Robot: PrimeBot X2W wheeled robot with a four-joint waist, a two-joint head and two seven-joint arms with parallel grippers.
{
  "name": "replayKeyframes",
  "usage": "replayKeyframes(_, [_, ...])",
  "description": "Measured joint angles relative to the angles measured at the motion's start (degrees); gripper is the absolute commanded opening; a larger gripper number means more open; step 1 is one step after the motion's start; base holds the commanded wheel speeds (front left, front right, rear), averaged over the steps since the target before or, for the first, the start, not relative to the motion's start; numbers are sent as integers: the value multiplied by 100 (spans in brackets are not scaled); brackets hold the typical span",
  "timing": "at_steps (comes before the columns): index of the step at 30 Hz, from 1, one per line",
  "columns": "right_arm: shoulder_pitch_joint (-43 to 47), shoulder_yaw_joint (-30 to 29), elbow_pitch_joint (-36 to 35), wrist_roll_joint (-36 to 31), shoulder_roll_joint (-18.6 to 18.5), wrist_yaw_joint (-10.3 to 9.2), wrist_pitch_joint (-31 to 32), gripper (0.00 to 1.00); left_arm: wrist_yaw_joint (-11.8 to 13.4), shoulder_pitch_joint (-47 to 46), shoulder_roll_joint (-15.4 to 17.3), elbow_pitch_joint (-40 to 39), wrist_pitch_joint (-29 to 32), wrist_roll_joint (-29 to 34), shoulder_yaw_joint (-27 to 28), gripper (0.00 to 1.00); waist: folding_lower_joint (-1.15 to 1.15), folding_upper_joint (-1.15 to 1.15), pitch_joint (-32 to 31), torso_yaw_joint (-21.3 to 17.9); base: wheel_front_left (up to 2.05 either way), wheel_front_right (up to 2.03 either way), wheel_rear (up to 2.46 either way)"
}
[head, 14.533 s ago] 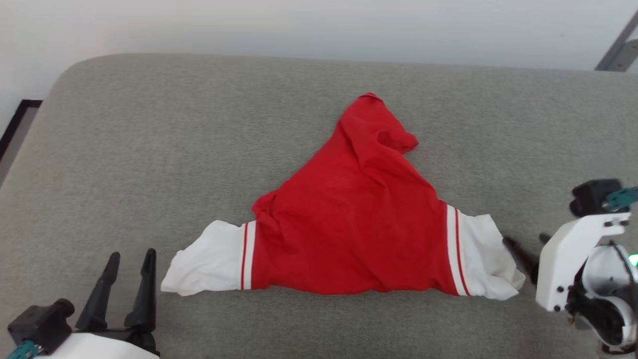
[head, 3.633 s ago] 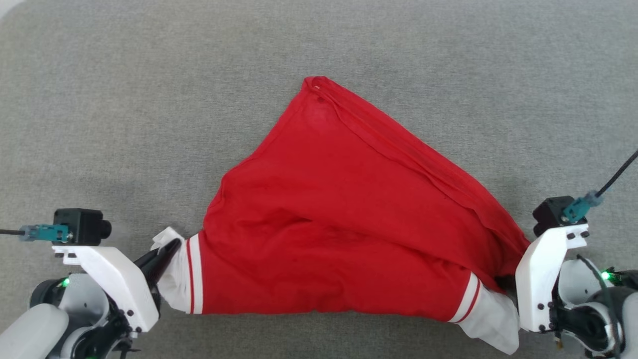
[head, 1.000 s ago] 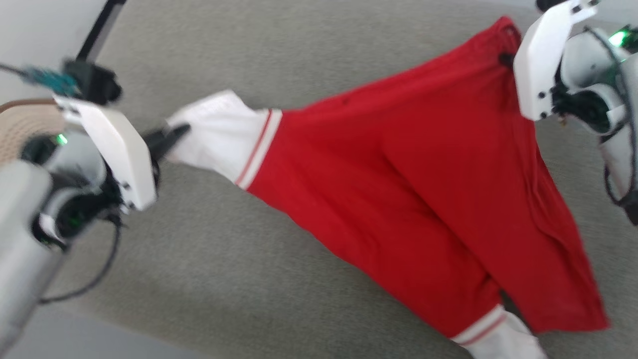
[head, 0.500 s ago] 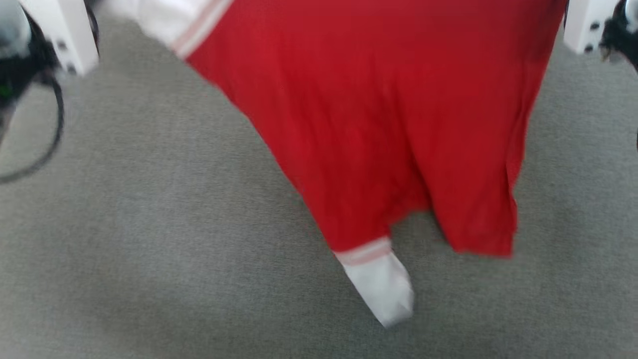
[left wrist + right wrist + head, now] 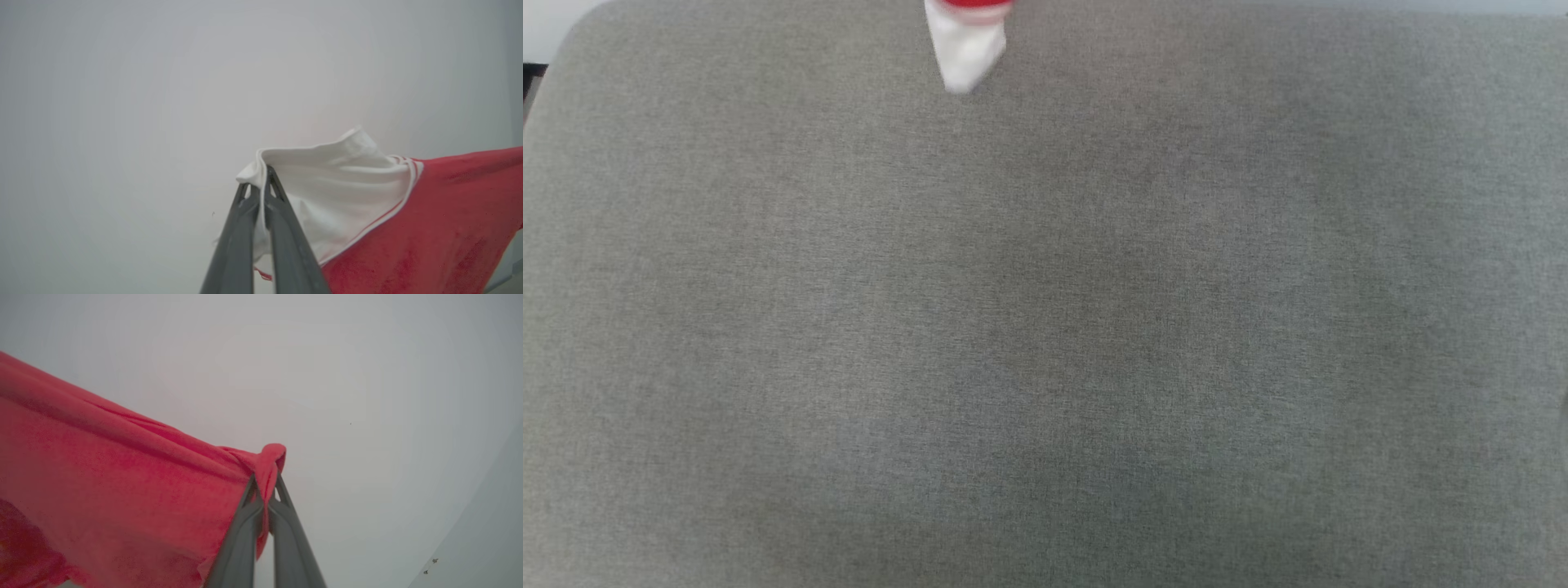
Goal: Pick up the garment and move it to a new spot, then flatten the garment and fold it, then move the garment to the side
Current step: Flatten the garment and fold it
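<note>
A broad grey fabric surface (image 5: 1045, 327) has a rounded far-left corner. Over its far edge the garment (image 5: 966, 45) dangles a white sleeve tip. Up above the surface, before a plain pale wall (image 5: 122, 81), the left gripper (image 5: 260, 185) pinches the other white sleeve and the right gripper (image 5: 265, 490) clamps a bunched red corner.

A grey woven upholstered surface (image 5: 1045, 327) sits before a plain pale wall (image 5: 122, 81).
</note>
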Motion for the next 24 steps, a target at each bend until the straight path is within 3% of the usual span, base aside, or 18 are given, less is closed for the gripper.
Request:
replayKeyframes(4, [330,122,371,35,38,0,152,0,-98,498,77,130,64,-99,-379,0,0,0,-63,27,0,0,0])
replayKeyframes(11, [1410,612,658,748,-98,0,776,0,-133,1965,448,-303,831,-975,-1023,0,0,0,-114,81,0,0,0])
replayKeyframes(18, [2470,1031,233,1586,-353,1,1490,0,-134,3306,757,-900,1506,-1763,-1255,0,0,0,-181,161,0,0,0])
replayKeyframes(24, [3208,1245,-417,1986,-577,0,2004,0,155,4060,1002,-1579,1894,-2156,-1336,0,0,0,-228,191,0,0,0])
